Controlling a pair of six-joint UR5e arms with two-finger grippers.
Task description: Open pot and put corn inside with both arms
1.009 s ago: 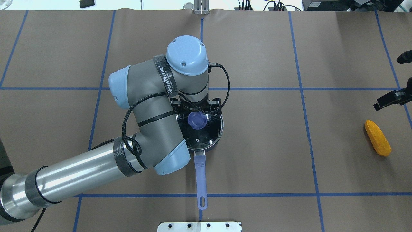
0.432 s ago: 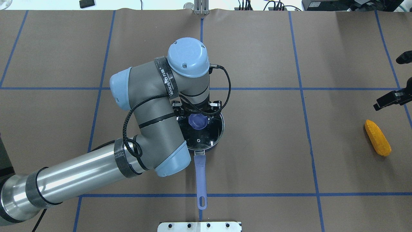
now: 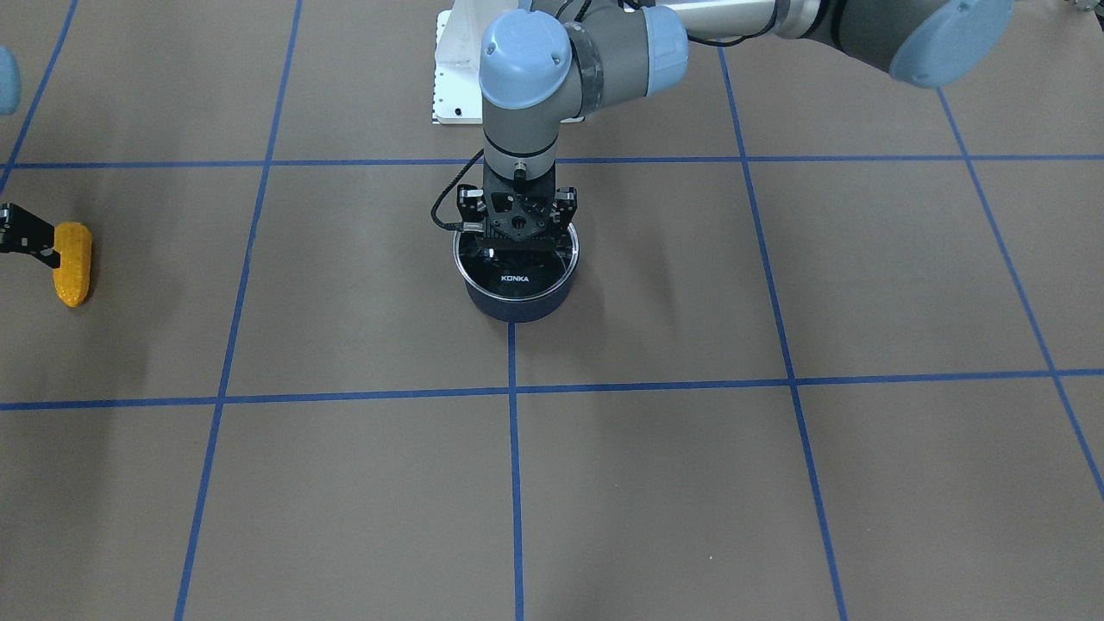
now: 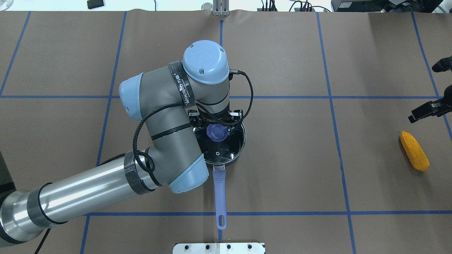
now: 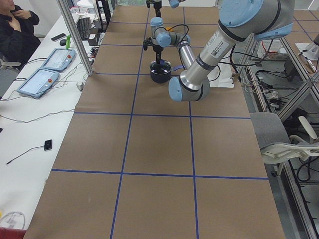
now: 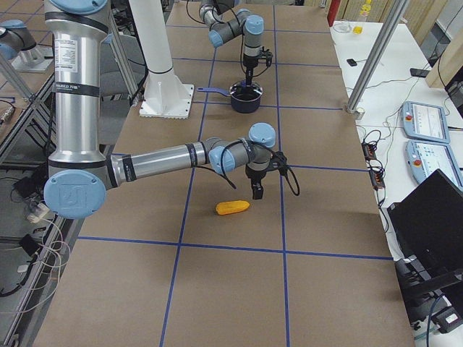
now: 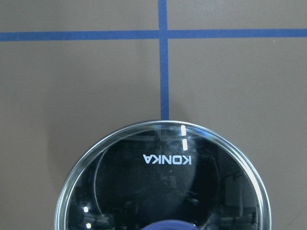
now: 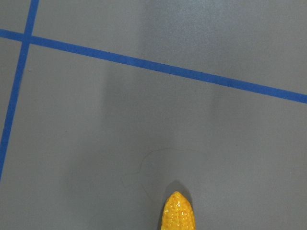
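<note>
The dark navy pot point(image 3: 517, 304) stands mid-table with its purple-blue handle point(image 4: 220, 190) pointing toward the robot. The glass KONKA lid point(image 3: 526, 274) sits on it and fills the bottom of the left wrist view point(image 7: 163, 187). My left gripper point(image 3: 517, 235) hangs straight down over the lid's purple knob point(image 4: 216, 132), jaws closed on it. The corn point(image 4: 414, 151) lies on the table at the far right. My right gripper point(image 6: 256, 189) hovers open just beyond the corn's tip point(image 8: 178, 213), not touching it; one finger point(image 4: 425, 110) shows at the overhead view's edge.
A white mounting plate point(image 4: 219, 248) sits at the table's near edge, just past the handle's end. Blue tape lines point(image 4: 332, 97) grid the brown table cover. An operator point(image 5: 15, 25) sits beside the table at its far end.
My left gripper has closed on the lid knob. The right gripper has drifted a little. The pot, lid and corn have not moved.
</note>
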